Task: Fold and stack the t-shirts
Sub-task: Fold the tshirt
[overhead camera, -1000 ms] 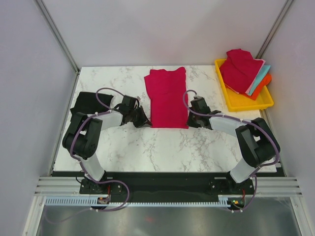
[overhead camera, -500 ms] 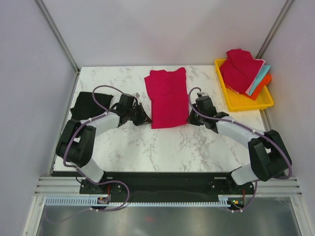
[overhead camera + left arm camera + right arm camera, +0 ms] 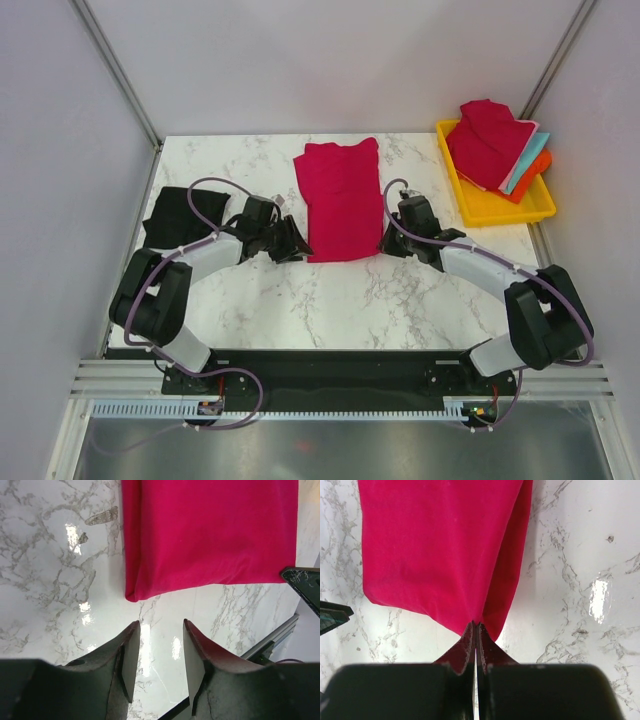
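I note the red shirt (image 3: 340, 200) lying folded lengthwise at mid-table (image 3: 330, 300). My right gripper (image 3: 475, 627) is pinching its near corner. My left gripper (image 3: 160, 626) is spread, just short of the other corner.

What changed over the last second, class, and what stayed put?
The right gripper lifted the red shirt's near right corner a little and is still shut on it. The left gripper opened by the near left corner. The rest of the red shirt, the black shirt and pile in the tray stayed put.
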